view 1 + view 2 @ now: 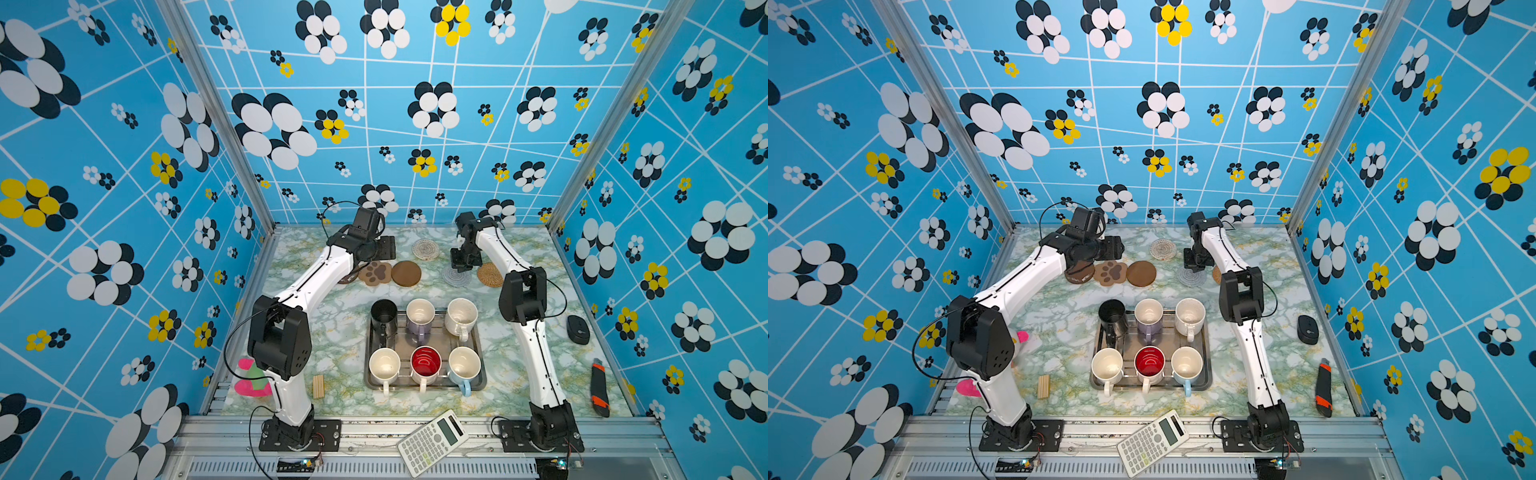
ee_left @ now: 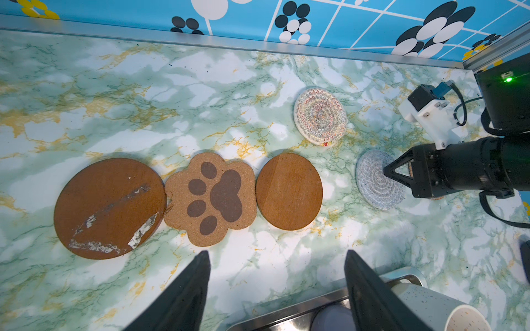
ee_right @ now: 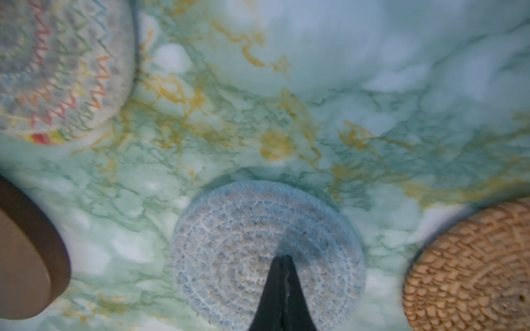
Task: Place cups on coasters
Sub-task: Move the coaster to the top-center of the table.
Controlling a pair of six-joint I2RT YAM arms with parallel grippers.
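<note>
Squarely beneath closed right fingers [image 3: 274,292] lies grey-blue coaster [image 3: 229,243].

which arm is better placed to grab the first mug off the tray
probably left. the left gripper is open and empty, hovering by the tray of mugs. the right gripper is shut, its tip down at the grey-blue coaster.

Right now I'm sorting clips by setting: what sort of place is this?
Probably a robot test cell, not a home: two arms bolted to an aluminium rail, and patterned walls boxing in the marble-print tabletop.
</note>
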